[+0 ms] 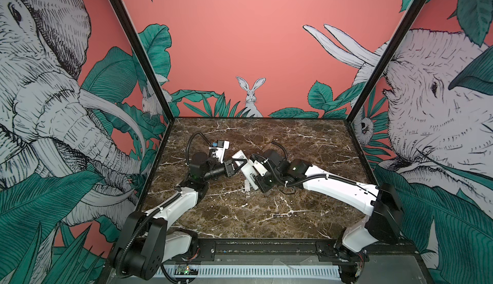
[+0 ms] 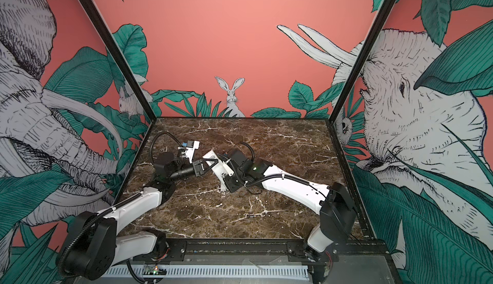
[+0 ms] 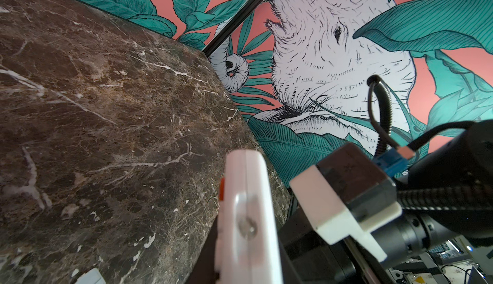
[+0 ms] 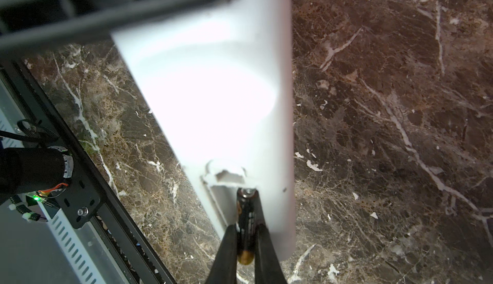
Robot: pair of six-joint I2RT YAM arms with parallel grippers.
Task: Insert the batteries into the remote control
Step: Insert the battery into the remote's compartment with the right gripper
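Gripping a battery (image 4: 246,216), right fingers (image 4: 226,248) hide its sides; left fingers (image 1: 239,159) clamp the blurred remote control (image 4: 213,96).

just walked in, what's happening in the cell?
The left gripper is shut on the remote, presenting its plain back. The right gripper pinches a battery, whose tip sits at the open compartment in that back; it does not look seated yet. A second battery lies loose on the table, nearer the front edge.
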